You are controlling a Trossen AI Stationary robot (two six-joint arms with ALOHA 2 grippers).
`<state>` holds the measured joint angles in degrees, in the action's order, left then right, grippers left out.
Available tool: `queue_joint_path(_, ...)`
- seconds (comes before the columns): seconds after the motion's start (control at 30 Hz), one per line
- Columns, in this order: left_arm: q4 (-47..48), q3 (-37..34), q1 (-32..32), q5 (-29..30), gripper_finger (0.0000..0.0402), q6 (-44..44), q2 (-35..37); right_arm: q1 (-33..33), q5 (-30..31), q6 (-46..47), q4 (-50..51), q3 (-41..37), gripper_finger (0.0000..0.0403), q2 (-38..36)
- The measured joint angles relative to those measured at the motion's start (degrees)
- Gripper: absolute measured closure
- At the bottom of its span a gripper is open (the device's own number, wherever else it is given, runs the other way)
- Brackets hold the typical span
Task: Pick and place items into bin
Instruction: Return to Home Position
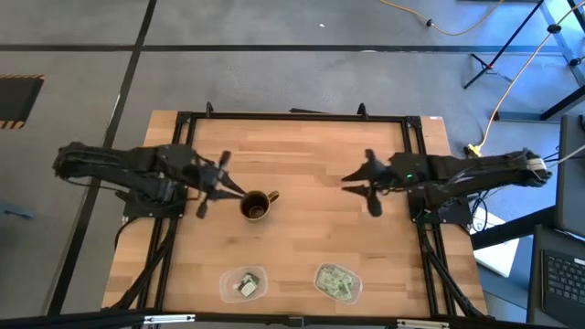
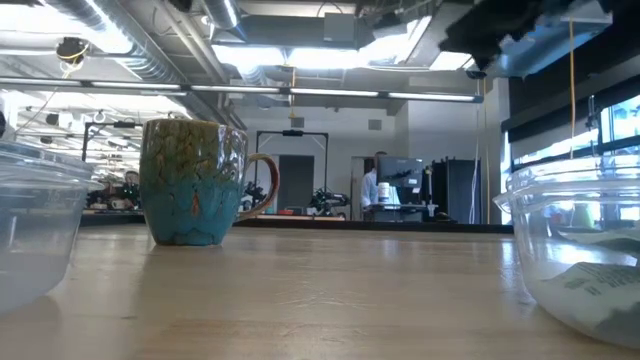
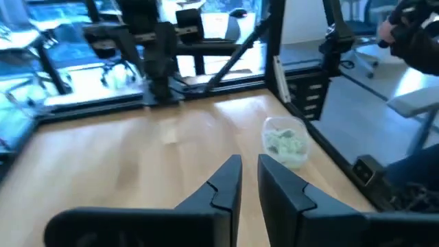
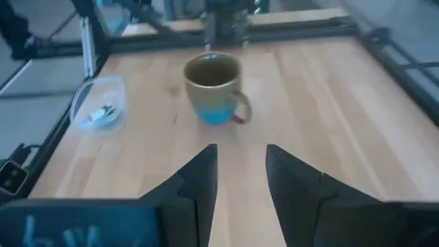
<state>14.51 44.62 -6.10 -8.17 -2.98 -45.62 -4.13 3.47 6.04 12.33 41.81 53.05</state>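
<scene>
The items are small pale green and white packets. Many of them fill a clear tub [image 1: 336, 281] near the table's front edge, right of centre, which also shows in the left wrist view [image 3: 285, 140]. A second clear tub [image 1: 244, 283] left of it holds a few packets [image 4: 104, 112]. A brown and blue mug [image 1: 257, 206] stands upright mid-table. My left gripper [image 3: 248, 165] hovers just left of the mug [image 4: 216, 89], with a narrow gap between its fingers and nothing in it. My right gripper [image 4: 241, 154] hangs open and empty over the table's right part [image 1: 355, 176].
A black frame [image 1: 292, 116] runs along the table's far and side edges. Bare wood lies between the two grippers and behind the mug. In the low view the mug [image 2: 195, 180] stands between the two tubs' walls [image 2: 30, 230] [image 2: 580, 250].
</scene>
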Motion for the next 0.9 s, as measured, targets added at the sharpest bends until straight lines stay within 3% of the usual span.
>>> queue_joint_path(0.3, 0.3, -7.6, 6.1, -0.7, 0.0363, -2.5, 15.3, 5.1, -1.2, -0.4, -2.5, -14.2, 0.0276, -17.7)
queue_joint_path(0.9, -7.2, -30.5, 7.9, 1.1, 0.0364, 3.3, 41.3, 8.2, -4.8, 1.8, -11.2, -32.0, 0.0276, -37.5)
